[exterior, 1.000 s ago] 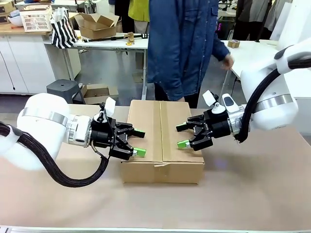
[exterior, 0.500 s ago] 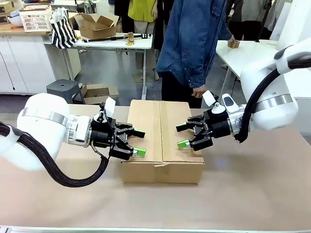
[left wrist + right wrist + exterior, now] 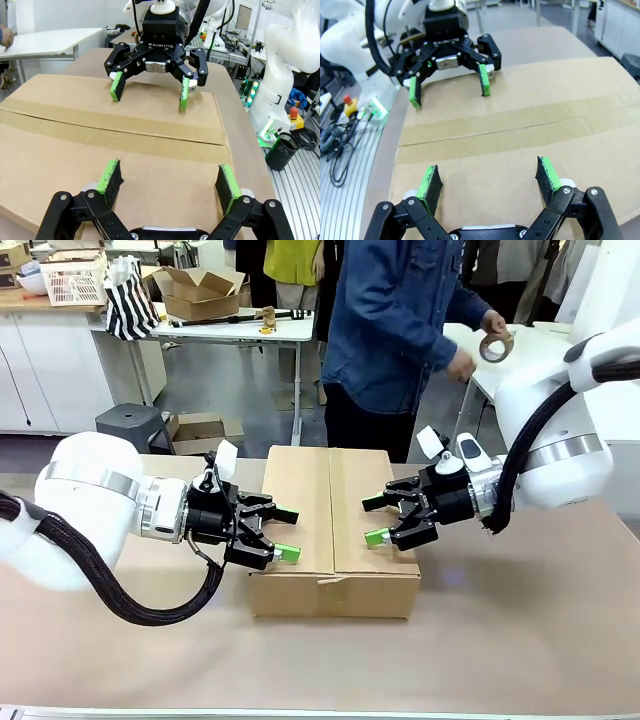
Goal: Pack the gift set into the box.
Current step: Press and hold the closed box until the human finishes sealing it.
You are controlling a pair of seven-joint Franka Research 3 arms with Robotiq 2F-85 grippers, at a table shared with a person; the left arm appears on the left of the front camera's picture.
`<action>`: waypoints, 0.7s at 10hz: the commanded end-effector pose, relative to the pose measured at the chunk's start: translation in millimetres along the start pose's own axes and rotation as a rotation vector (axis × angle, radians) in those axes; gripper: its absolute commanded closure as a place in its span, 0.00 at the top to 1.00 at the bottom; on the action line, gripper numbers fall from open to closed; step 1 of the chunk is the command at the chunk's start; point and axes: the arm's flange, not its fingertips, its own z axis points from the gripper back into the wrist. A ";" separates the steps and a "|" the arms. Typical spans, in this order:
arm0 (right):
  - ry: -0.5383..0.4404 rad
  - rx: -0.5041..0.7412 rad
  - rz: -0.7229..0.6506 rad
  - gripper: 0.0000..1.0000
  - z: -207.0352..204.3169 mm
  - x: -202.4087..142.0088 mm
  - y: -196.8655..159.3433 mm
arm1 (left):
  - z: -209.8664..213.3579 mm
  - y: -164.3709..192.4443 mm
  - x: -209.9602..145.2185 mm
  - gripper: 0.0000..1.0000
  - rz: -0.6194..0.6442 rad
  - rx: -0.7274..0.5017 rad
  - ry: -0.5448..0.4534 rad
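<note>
The box (image 3: 330, 510) sits in the middle of the table with its top flaps folded flat and a seam down the centre. The gift set is hidden. My left gripper (image 3: 288, 532) is open at the box's left edge, green pads over the left flap. My right gripper (image 3: 374, 520) is open over the right flap, facing the left one. In the left wrist view my left gripper (image 3: 170, 180) hovers just above the cardboard (image 3: 100, 120), with the right gripper (image 3: 150, 92) opposite. The right wrist view shows my right gripper (image 3: 490, 182) over the box (image 3: 520, 125), facing the left gripper (image 3: 449, 86).
A person in a denim jacket stands behind the box, holding a roll of brown tape (image 3: 493, 346) up at the back right. A white side table (image 3: 520, 360) stands there. The brown tabletop (image 3: 500, 640) is bare around the box.
The person has turned toward the back right and raised a tape roll in one hand. Both arms and the box have stayed where they were.
</note>
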 end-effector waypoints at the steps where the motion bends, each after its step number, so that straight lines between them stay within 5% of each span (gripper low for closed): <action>1: 0.005 -0.001 0.002 1.00 -0.3 -1.9 1.1 | 0.4 -1.1 -1.6 1.00 -0.017 0.006 0.013; 7: 0.005 -0.001 0.002 1.00 -0.3 -1.9 1.1 | 0.4 -1.1 -1.6 1.00 -0.017 0.006 0.013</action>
